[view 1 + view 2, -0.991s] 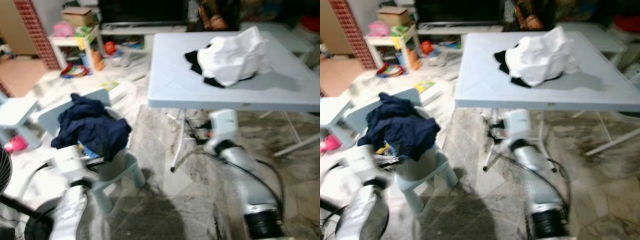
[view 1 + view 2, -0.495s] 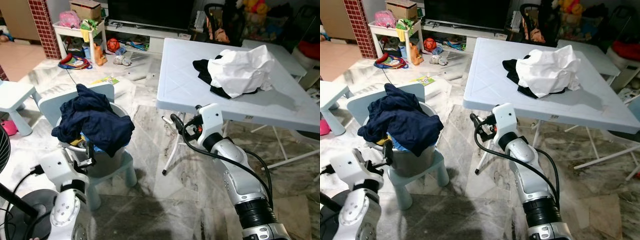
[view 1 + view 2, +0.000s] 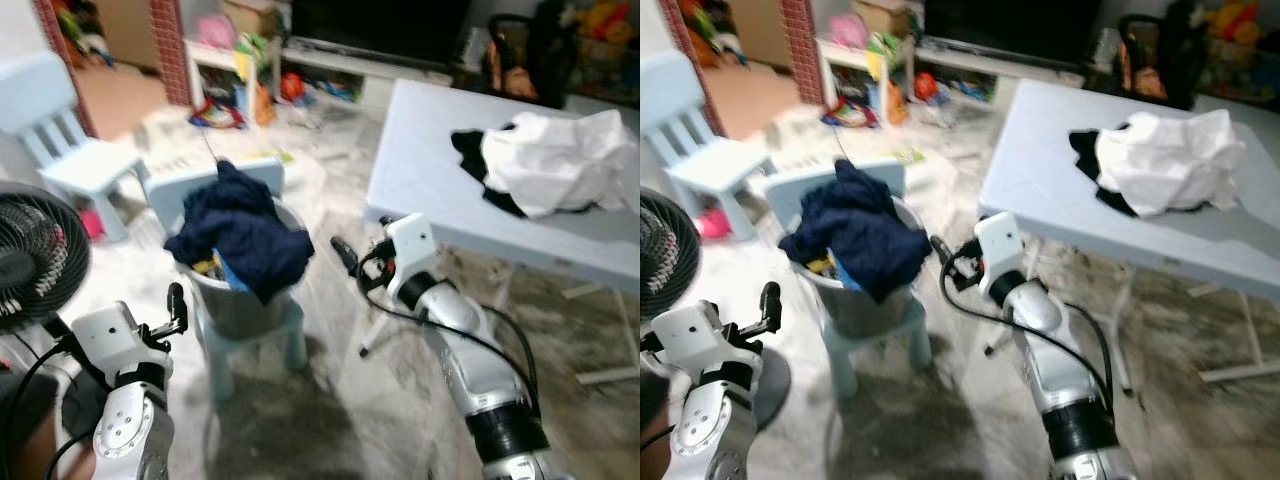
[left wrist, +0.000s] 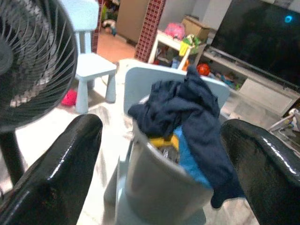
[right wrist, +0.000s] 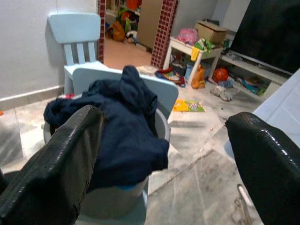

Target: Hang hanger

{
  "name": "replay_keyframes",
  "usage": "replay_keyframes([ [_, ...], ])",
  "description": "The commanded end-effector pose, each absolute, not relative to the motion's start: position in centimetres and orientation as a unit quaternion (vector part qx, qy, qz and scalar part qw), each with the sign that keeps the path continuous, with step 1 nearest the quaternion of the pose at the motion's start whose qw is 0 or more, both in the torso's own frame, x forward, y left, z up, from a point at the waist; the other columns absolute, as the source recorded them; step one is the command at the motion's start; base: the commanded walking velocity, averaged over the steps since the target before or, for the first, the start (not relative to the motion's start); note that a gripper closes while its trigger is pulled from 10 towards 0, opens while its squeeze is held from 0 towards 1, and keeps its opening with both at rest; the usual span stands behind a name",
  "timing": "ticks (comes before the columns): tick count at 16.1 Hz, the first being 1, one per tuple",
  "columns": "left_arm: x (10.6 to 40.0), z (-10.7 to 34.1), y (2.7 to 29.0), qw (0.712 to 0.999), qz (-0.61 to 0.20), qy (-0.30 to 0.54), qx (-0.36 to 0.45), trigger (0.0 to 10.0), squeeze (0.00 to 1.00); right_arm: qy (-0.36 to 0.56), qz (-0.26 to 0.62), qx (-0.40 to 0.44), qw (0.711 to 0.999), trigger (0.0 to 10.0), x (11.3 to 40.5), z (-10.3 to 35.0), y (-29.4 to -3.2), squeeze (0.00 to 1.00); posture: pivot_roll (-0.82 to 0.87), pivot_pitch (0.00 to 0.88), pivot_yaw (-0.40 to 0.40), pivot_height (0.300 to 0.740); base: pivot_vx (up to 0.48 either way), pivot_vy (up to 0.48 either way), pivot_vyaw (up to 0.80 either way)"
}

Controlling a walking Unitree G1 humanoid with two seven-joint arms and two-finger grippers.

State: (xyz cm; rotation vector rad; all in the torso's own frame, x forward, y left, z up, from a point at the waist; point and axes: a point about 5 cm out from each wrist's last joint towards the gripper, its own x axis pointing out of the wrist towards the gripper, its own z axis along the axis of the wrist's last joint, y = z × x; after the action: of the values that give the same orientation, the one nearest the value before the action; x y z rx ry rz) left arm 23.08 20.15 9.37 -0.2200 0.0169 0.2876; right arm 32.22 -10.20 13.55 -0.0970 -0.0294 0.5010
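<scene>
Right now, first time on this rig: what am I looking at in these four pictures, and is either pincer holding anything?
Two pictures come from the robot's head, looking down; two from its wrists, looking between each pincer's black fingers. The left pincer and right pincer are both open and hold nothing. Both point at a grey bucket on a small blue chair, heaped with dark blue clothes. The folding table carries a white garment over black cloth. A fan stands on the left. I can make out no hanger.

A bucket [image 3: 862, 300] stuffed with dark blue clothes [image 3: 855, 232] sits on a little chair [image 3: 875, 335]. White clothes [image 3: 1168, 160] (over something black) lie on the table [image 3: 1060, 195]. A fan [image 3: 658, 258] stands nearby.
</scene>
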Motion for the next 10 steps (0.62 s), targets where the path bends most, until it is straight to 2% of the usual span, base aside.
replay_keyframes([
  [1, 23.46, 9.65, 19.47, 0.985, 0.128, 0.006, -0.112, 10.0, 0.0, -0.019, 0.235, -0.055, 0.97, 10.0, 32.19, 13.76, -11.04, 0.0, 0.01, 0.0, -0.093, 0.74, 0.337, 0.0, 0.0],
  [6, 23.27, 9.63, 19.15, 0.986, 0.121, 0.009, -0.112, 10.0, 0.0, -0.019, 0.234, -0.054, 0.971, 10.0, 32.19, 13.81, -11.05, 0.0, 0.02, 0.0, -0.087, 0.74, 0.406, 0.0, 0.0],
  [9, 23.15, 9.64, 19.28, 0.987, 0.12, 0.013, -0.109, 10.0, 0.0, -0.02, 0.238, -0.053, 0.97, 10.0, 32.09, 13.76, -10.71, 0.0, 0.03, 0.0, -0.086, 0.74, 0.418, 0.087, 0.73],
  [10, 23.13, 9.63, 19.3, 0.987, 0.121, 0.014, -0.108, 10.0, 0.0, -0.019, 0.238, -0.053, 0.969, 10.0, 32.04, 13.71, -10.66, 0.0, 0.03, 0.0, -0.086, 0.74, 0.405, 0.259, 0.0],
])
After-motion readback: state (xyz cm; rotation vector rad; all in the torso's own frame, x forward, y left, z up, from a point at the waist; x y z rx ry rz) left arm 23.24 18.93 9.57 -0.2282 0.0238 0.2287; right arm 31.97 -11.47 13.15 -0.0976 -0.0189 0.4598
